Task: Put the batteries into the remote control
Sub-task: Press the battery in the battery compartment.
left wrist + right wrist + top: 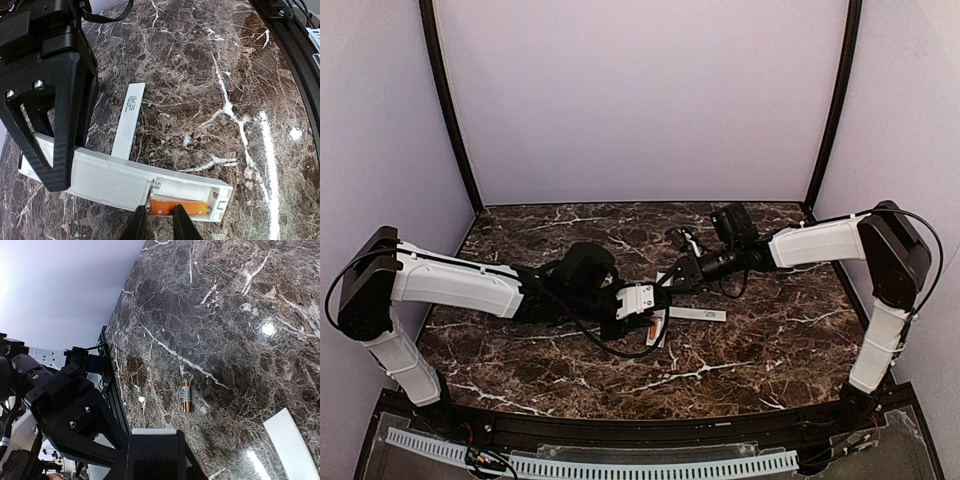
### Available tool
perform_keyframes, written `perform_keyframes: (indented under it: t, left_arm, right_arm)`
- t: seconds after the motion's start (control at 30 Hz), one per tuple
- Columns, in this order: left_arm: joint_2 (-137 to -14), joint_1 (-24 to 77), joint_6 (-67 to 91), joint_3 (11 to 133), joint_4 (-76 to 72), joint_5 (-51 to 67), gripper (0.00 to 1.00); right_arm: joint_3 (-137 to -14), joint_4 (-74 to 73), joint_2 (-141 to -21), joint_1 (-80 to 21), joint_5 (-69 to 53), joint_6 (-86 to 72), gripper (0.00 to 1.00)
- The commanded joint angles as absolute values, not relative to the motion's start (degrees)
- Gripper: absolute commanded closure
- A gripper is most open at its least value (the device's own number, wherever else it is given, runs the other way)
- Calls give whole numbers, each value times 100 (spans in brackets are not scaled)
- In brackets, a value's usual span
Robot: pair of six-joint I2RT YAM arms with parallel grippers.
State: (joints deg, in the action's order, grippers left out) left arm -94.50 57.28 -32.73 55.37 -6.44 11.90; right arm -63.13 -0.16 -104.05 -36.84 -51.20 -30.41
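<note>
Orange battery (177,207) lies in the remote control (115,177), which your right tool (52,172) is clamping. The left tool (161,222) is nearly pinched, grip unclear, so press flat gently.

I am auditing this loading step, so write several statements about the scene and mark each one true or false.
1. One slim orange battery lies in the recess of the long white bar-shaped remote control. True.
2. A second orange battery lies loose on the dark marble table. True.
3. The thin flat white cover strip closes the recess. False: it lies on the table beside the remote.
4. The right fingers hover clear of the remote. False: they clamp the end away from the recess.
</note>
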Motion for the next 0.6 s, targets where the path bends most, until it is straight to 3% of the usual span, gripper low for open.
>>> perform_keyframes:
  t: [0.0,0.57]
  left_arm:
    - [-9411,5760,-3366,5686,-501,1119,81]
    - [-9462,5835,-3566,5806,-332,1115,80]
  right_arm:
    - [-6478,23,-10472,-3740,-5142,-2952,100]
    - [-6572,-227,-10557,-3770,-5115,-2876,100]
